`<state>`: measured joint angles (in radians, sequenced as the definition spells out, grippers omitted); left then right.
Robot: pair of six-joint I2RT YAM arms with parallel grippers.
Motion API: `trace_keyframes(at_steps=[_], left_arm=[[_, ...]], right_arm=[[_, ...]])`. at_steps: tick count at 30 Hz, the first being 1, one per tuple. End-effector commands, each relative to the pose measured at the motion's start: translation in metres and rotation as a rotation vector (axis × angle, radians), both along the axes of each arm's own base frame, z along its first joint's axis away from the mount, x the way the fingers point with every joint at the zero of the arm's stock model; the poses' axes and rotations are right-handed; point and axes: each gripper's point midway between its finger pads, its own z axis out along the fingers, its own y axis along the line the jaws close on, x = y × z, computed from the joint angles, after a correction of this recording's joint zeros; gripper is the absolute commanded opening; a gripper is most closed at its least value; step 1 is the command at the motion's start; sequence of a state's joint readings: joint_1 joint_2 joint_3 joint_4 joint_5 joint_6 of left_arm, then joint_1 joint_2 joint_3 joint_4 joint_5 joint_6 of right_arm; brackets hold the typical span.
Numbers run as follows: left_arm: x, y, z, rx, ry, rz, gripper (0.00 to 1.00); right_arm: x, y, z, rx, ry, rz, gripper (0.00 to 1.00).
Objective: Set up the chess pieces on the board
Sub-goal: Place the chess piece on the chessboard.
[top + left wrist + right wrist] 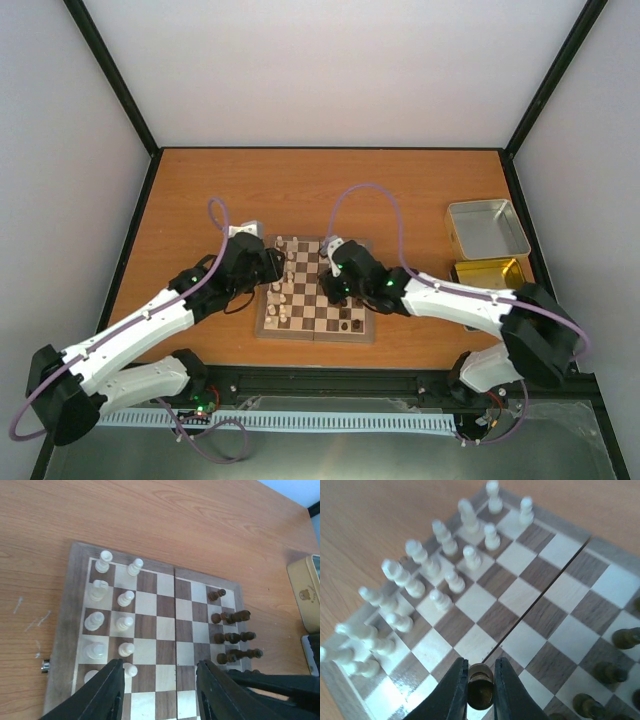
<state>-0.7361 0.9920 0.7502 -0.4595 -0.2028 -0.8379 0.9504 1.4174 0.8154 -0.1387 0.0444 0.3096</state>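
**A:** Where is the right gripper?

**B:** Low over the board, close to the seam across its middle. Its jaws are clamped on a dark chessman, pinched at the top between the two black fingers.

**A:** Is that piece standing on a square?

**B:** No, it is held clear of the board.

**A:** And the other dark chess pieces?

**B:** They are bunched in the last two rows at one edge of the board. The right wrist view shows a few of them to the right of the held piece, apart from it. I can't make out whether all of them stand upright.

**A:** What about the cream chessmen?

**B:** They stand upright in two rows along the opposite edge, across the seam from the dark ones.

**A:** And the left gripper?

**B:** Its jaws stand apart with only bare squares in the gap and nothing held. It hangs above the board on the cream side. A cream pawn stands just beside one finger, and the dark pieces are well off to the other side.

**A:** Is anything off the board?

**B:** A silver tin and a gold tin sit on the table to the right of the board, just beside each other
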Motion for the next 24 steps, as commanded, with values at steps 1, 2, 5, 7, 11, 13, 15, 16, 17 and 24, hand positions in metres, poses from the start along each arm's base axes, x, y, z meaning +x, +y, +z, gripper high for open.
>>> trace_keyframes(at_steps=[1,2,5,7,11,13,15,16,17,24], left_arm=[[0.004,0.014,0.002,-0.001,-0.007,0.051,0.41],[0.004,0.014,0.002,0.001,-0.007,0.052,0.41],[0.005,0.014,-0.002,0.008,-0.003,0.051,0.42],[0.006,0.014,-0.003,0.011,-0.004,0.047,0.42],[0.007,0.014,-0.006,0.023,-0.003,0.044,0.42],[0.008,0.013,-0.006,0.029,-0.006,0.043,0.42],[0.009,0.013,-0.006,0.037,-0.008,0.043,0.42],[0.010,0.014,-0.006,0.041,-0.010,0.043,0.42],[0.010,0.014,-0.005,0.044,-0.013,0.044,0.43],[0.014,0.023,0.005,0.064,-0.043,0.072,0.45]], right_arm=[[-0.002,0.016,-0.013,-0.076,-0.002,0.089,0.05],[-0.003,0.017,-0.018,-0.088,0.005,0.095,0.06],[-0.004,0.019,-0.029,-0.112,0.029,0.110,0.08],[-0.005,0.018,-0.037,-0.138,0.046,0.112,0.09],[-0.006,0.016,-0.045,-0.176,0.068,0.120,0.11],[-0.006,0.014,-0.047,-0.191,0.075,0.117,0.13],[-0.006,0.012,-0.048,-0.213,0.089,0.109,0.21],[-0.007,0.011,-0.047,-0.222,0.100,0.102,0.27],[-0.007,0.010,-0.044,-0.226,0.113,0.091,0.33],[-0.009,0.011,-0.025,-0.226,0.237,-0.015,0.46]])
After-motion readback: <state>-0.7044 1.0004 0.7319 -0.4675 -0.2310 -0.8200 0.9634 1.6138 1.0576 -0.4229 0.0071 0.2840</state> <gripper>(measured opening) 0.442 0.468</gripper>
